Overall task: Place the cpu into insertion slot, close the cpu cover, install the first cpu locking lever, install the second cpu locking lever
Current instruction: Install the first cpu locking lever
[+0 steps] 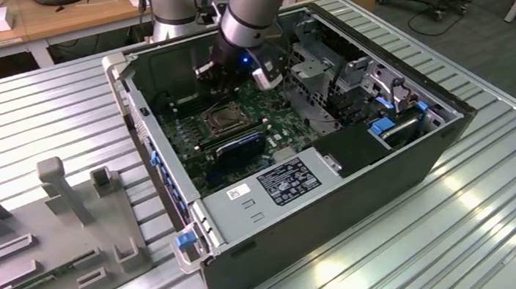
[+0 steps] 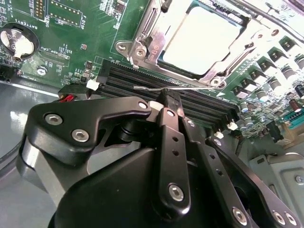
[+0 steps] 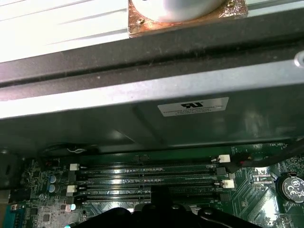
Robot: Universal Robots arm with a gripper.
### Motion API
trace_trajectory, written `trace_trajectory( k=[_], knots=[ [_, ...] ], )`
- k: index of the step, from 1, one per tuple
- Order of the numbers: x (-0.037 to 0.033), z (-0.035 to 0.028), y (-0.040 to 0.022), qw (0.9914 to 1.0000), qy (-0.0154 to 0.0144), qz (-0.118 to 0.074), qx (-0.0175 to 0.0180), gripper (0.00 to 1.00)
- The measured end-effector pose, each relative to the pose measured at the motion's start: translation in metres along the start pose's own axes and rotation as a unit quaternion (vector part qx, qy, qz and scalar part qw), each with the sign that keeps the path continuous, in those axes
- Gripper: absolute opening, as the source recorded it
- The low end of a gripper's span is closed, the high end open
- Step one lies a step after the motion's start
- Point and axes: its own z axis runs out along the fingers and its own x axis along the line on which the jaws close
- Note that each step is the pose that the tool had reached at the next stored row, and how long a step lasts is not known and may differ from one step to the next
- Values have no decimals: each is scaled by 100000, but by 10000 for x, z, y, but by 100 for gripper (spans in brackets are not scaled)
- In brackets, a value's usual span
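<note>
The cpu (image 2: 199, 38) lies in the insertion slot (image 1: 223, 121) on the green board inside the open computer case, its pale metal top showing. The silver cpu cover (image 2: 142, 33) lies down around it as a frame. A thin wire locking lever (image 2: 147, 88) stands out over the memory slots beside the socket. My gripper (image 2: 170, 95) is shut, with its black fingertips right at this lever and touching it. In the exterior view my gripper (image 1: 215, 89) hangs just behind the socket. In the first wrist view the gripper's (image 3: 161, 209) black body faces the memory slots.
Long black memory slots (image 2: 123, 78) run between gripper and socket. A coin battery (image 2: 18, 40) sits on the board nearby. The case's metal walls (image 1: 134, 100) and drive cage (image 1: 349, 81) hem the arm in. A grey fixture (image 1: 54, 243) lies on the ribbed table at the exterior view's left.
</note>
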Motion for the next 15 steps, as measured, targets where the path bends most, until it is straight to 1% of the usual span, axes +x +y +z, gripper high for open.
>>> trace_trajectory(
  k=[7,12,15],
  knots=[
    [-5,23,-8,100000,-2,-1,13,11],
    [-7,31,-10,100000,0,-14,-58,11],
    [-8,38,-12,100000,24,-52,-267,11]
  ],
)
